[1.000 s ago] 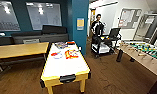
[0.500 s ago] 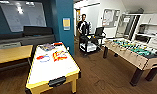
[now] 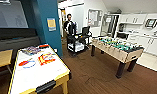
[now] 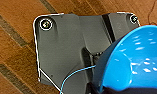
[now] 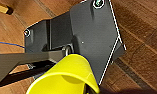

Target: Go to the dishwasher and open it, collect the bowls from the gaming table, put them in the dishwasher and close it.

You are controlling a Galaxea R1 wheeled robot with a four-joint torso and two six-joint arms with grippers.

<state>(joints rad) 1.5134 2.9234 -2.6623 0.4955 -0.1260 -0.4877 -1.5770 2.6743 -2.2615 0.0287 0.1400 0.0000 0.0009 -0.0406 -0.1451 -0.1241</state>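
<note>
I carry the blue bowl (image 4: 134, 62) at my left wrist and the yellow bowl (image 5: 66, 75) at my right one, both above the wooden floor (image 4: 14, 32), so they travel with me. Whether the jaws pinch them, I cannot tell. The gaming table (image 3: 37, 72) stands near, at my left, with no bowl on it.

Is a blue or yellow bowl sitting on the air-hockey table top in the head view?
No: the air-hockey table shows just its glossy white top with red, orange and blue graphics, no bowl on it.
</note>
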